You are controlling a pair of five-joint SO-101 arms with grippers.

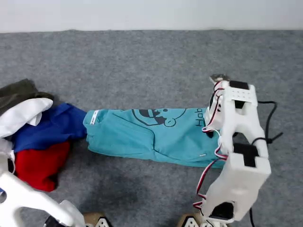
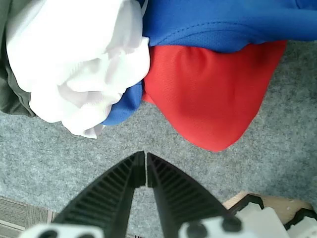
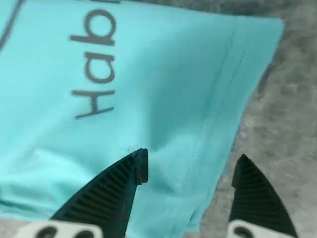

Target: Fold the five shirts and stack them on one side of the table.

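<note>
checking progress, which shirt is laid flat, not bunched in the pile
The teal shirt, spread mid-table beneath the open right gripper; the white, blue, red and dark green shirts lie crumpled in a heap.

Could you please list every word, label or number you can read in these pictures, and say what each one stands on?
Dark lettering on the teal shirt: cut off at the picture's edge, so no whole word can be read.
White collar label on the same shirt: too small to read.
Small hem tag: too small to read.
</note>
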